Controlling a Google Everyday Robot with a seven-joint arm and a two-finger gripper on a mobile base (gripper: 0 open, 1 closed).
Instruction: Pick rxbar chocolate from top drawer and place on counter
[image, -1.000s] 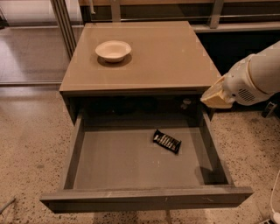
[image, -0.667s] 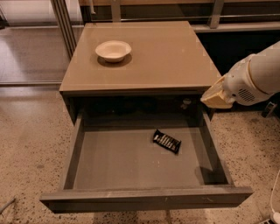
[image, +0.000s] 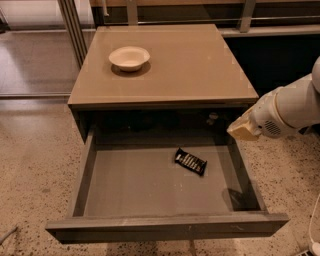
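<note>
Your gripper (image: 243, 131) hangs above the right wall of the top drawer (image: 165, 227), and you cannot tell its grip. The rxbar chocolate (image: 190, 162) lies inside the drawer, its white lettering unreadable.

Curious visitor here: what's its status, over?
Gripper by right wall of top drawer. Rxbar chocolate flat inside, apart from it. Bowl on counter; nothing covering bar.

White arm (image: 295, 105) extended from right, end effector (image: 243, 131) at mid-right, pointing left
</note>
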